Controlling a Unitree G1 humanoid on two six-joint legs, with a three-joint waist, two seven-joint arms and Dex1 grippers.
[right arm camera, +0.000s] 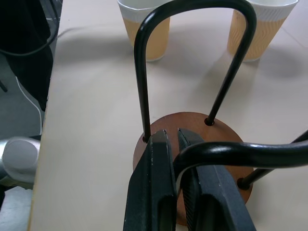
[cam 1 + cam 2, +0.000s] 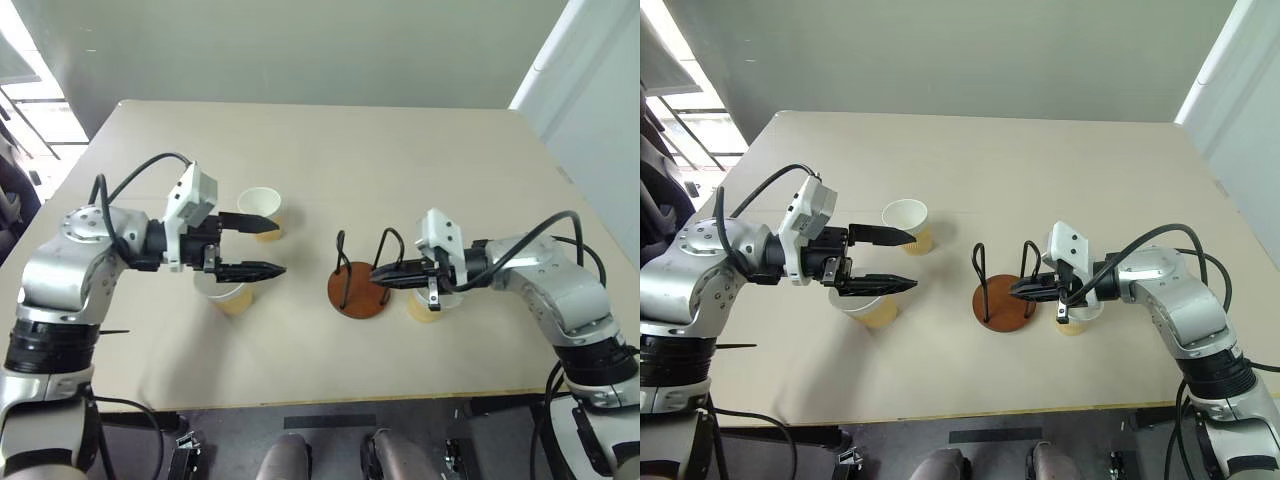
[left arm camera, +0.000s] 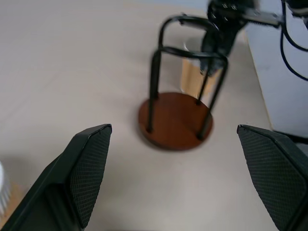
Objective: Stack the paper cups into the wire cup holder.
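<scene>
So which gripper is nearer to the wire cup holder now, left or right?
Right. The right gripper, shut, has its tips at the wire cup holder, over its base. The left gripper, open, is apart from it, above one paper cup.

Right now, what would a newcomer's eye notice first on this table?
The wire cup holder with its round reddish-brown base stands mid-table, with the shut right gripper at its black wire loops. To its left, the open left gripper hovers between two tan paper cups, one of them beneath it.

The right arm hides most of the cup at the holder's three o'clock. The left fingers cover part of another cup at its nine o'clock.
</scene>
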